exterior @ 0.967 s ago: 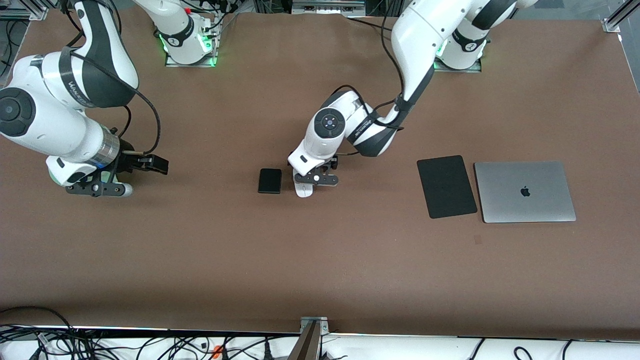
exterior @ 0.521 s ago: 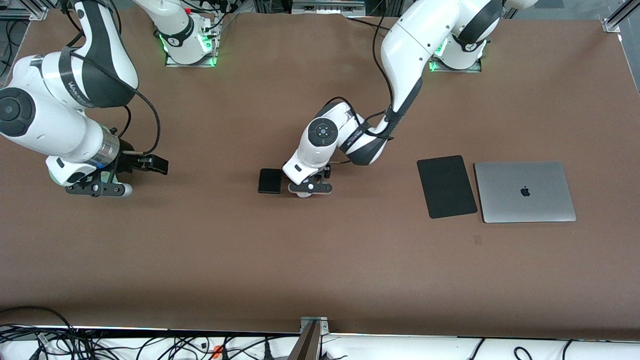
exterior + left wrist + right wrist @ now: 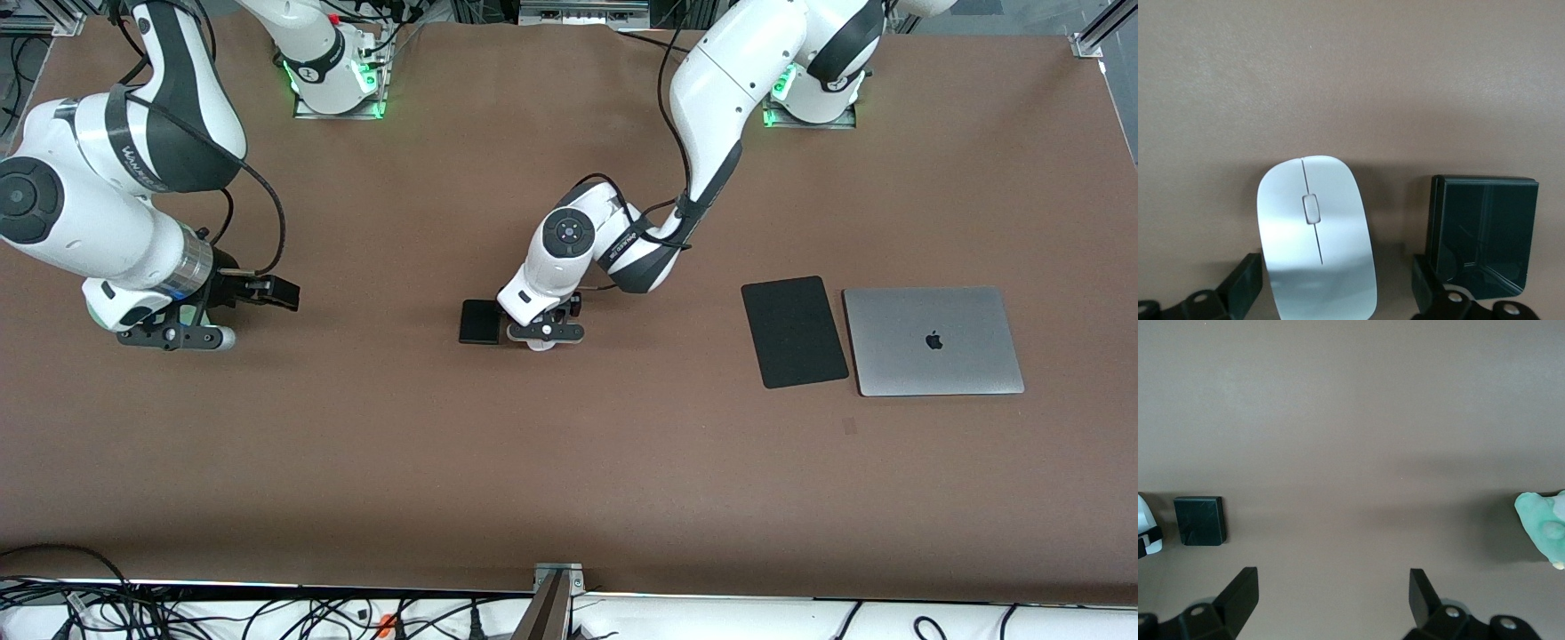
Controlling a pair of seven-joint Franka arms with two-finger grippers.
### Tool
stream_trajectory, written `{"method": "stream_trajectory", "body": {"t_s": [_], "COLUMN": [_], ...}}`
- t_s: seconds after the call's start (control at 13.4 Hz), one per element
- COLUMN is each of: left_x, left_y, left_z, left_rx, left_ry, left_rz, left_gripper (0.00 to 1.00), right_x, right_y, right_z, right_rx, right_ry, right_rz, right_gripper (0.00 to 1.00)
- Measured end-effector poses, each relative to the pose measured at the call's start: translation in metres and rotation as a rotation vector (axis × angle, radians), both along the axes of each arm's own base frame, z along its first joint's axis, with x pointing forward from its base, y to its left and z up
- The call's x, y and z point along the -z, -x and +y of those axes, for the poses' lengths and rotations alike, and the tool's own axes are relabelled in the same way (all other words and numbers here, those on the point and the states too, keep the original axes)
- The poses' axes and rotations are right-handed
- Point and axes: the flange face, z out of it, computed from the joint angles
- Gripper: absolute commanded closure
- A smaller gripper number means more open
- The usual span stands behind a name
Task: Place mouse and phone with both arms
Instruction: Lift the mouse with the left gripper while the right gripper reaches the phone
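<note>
The white mouse [image 3: 1317, 233] lies on the brown table, mostly hidden under my left gripper [image 3: 542, 333] in the front view; only its tip [image 3: 540, 346] shows. In the left wrist view the left gripper [image 3: 1336, 273] is open and straddles the mouse, one finger [image 3: 1245, 283] close to its side, the other finger [image 3: 1423, 283] apart from it. The black phone [image 3: 480, 321] lies flat right beside the mouse, toward the right arm's end, and its glossy slab [image 3: 1481, 233] stands just outside that finger. My right gripper [image 3: 173, 338] waits open, high over bare table at the right arm's end [image 3: 1331, 600].
A flat black mouse pad [image 3: 794, 332] and a closed silver laptop [image 3: 933, 340] lie side by side toward the left arm's end. The right wrist view shows the phone [image 3: 1199, 520] far off and a pale green lump [image 3: 1543, 527] at its edge.
My left arm has come down and shifted a little toward the phone, so its gripper now covers most of the mouse. The right arm has not moved.
</note>
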Motion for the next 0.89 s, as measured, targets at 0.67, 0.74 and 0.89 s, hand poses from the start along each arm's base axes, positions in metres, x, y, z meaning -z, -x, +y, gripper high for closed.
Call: {"method": "stream_trajectory", "body": {"t_s": [0.67,0.74,0.89], "left_x": [-0.003,-0.007,-0.021], "left_y": [-0.011,-0.020,-0.044], "left_z": [0.007,0.015,0.043], "left_rx": [0.005,-0.002,-0.014], "left_ry": [-0.018,-0.020,-0.042], "left_rz": [-0.032,-0.038,-0.022], "left_gripper": [0.61,0.64,0.67], "right_x": [0.000,0.000,0.000], "right_y": [0.000,0.000,0.000], "right_z": [0.000,0.000,0.000], "right_rx": [0.000,0.000,0.000], "right_ry": [0.000,0.000,0.000], "right_rz": [-0.001,-0.001,-0.001], "right_gripper": [0.00,0.00,0.00]}}
